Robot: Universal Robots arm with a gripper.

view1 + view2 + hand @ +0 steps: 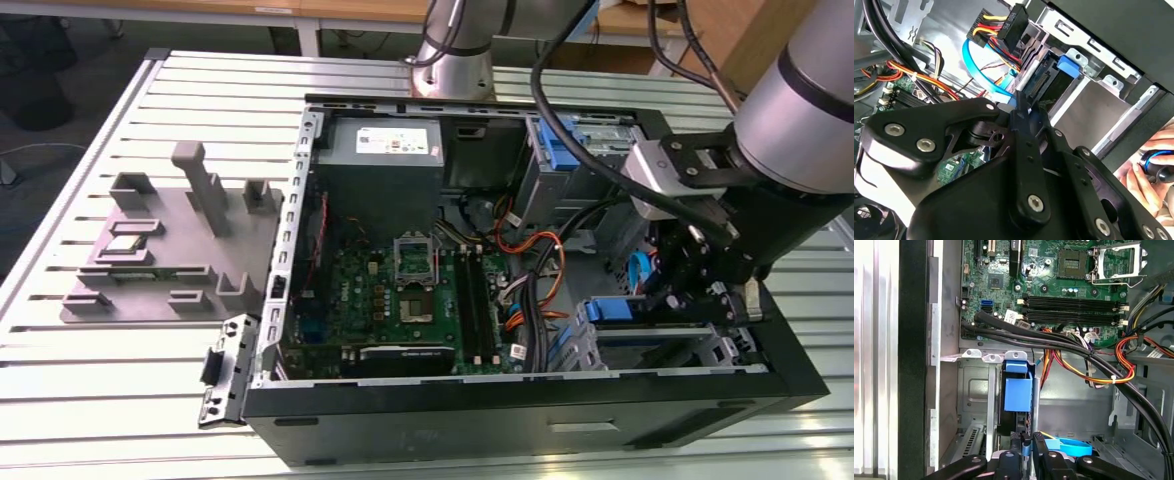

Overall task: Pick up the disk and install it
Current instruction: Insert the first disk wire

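Note:
The disk (1018, 395) stands on edge in the metal drive cage (974, 390) at the case's front corner, blue rail facing up. In the exterior view its blue rail (618, 310) shows in the cage at the lower right, with my gripper (694, 300) right beside it. In the first wrist view my gripper (1026, 446) is below the disk's blue rail. The second wrist view shows the gripper (1020, 102) just behind the disk's connector end (1043, 80).
The open computer case holds a green motherboard (400, 290), a grey power supply (380, 145) and bundles of cables (1089, 360). A blue flat cable (1069, 445) lies beside the fingers. A grey slotted fixture (160, 250) sits at the exterior view's left. A person's hand (1141, 180) is outside the case.

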